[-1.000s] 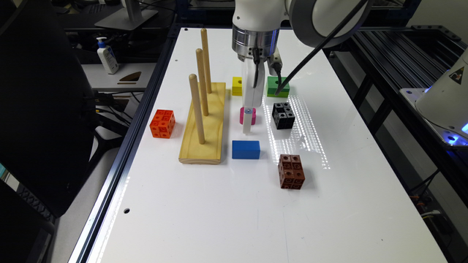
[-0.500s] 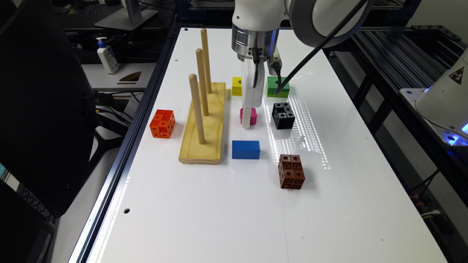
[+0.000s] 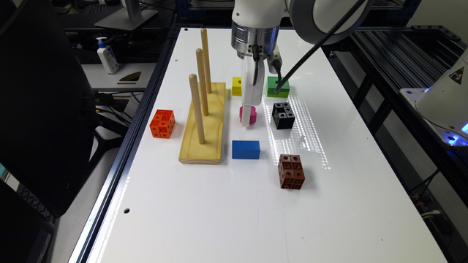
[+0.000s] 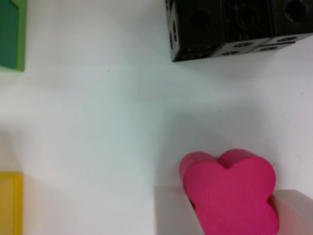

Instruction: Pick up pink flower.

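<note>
The tool [image 3: 249,118] stands vertical, its fingers [image 4: 173,213] clamping the pink flower [image 4: 230,193] from both sides on the tabletop [image 3: 234,204], between yellow block [image 3: 237,86] and blue block [image 3: 246,149], ready for lifting.

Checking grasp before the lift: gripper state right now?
Gripper: shut on the small magenta-pink clover-shaped block, one white finger pressed against each side; block is at table level.
</note>
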Robot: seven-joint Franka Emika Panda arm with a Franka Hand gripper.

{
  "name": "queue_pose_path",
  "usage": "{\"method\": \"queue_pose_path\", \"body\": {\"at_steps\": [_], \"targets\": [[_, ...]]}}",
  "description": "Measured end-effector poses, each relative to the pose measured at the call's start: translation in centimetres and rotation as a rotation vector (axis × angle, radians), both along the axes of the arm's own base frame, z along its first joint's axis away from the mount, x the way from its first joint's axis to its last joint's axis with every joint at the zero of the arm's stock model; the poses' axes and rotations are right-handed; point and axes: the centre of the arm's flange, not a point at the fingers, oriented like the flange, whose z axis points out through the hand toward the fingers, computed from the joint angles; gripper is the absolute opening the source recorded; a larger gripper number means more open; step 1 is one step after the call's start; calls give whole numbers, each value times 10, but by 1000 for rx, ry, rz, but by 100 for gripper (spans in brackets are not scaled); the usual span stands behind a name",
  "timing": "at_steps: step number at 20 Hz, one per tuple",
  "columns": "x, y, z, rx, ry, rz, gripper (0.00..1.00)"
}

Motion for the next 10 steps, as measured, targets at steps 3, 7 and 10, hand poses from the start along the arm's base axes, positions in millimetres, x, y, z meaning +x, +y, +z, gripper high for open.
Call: {"method": "queue_pose_path", "body": {"at_steps": [3, 7, 10], "targets": [[2, 0, 18, -1, -4, 1, 0], [1, 0, 46, -4, 5, 3, 0], [0, 0, 53, -5, 7, 4, 0]]}}
